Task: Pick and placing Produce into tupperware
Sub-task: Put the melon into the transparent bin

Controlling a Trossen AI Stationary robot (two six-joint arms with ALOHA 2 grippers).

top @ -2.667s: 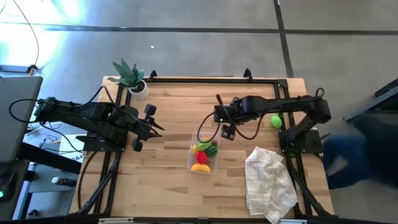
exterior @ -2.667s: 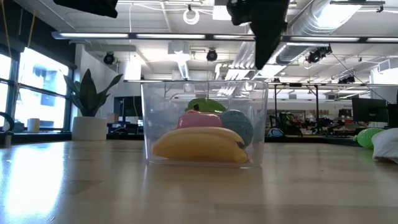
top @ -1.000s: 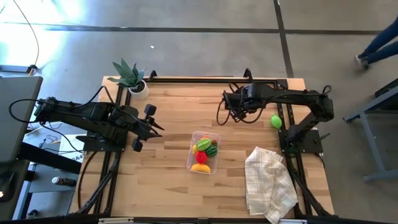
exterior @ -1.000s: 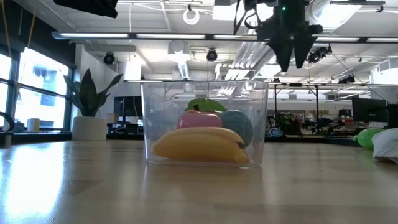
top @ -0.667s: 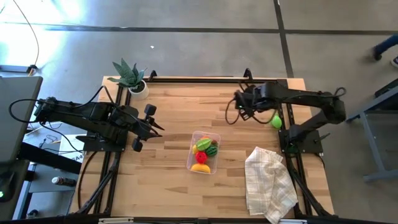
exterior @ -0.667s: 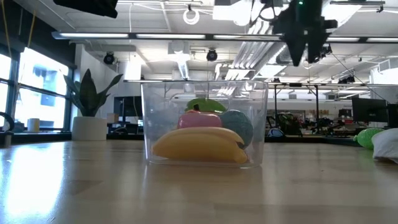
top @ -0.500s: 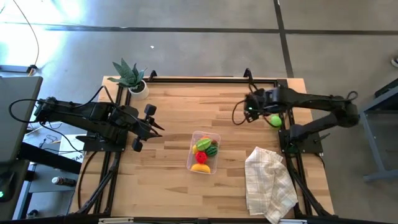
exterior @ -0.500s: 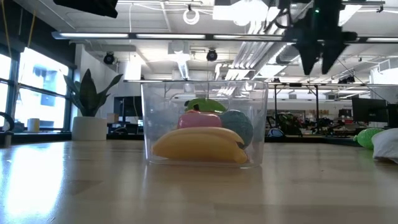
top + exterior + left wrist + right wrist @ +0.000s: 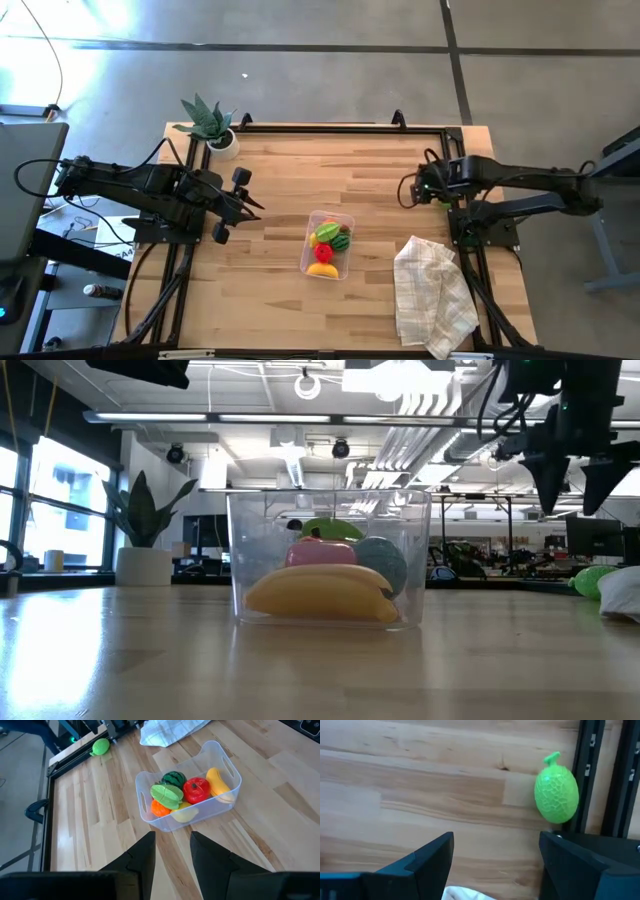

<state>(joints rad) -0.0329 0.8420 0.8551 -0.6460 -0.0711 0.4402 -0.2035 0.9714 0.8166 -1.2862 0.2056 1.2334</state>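
Now | wood table (image 9: 290, 300) | ceiling lights, pipes behind | right claw (image 9: 572, 488) apart | left claw (image 9: 172, 852) slightly apart, empty

Green melon (image 9: 556, 788) (stem up) beside black rail (image 9: 589, 775), claw (image 9: 495, 857) spread.

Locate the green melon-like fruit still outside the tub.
The green fruit lies on the table's right edge, against the black frame rail, beneath the open right tool.
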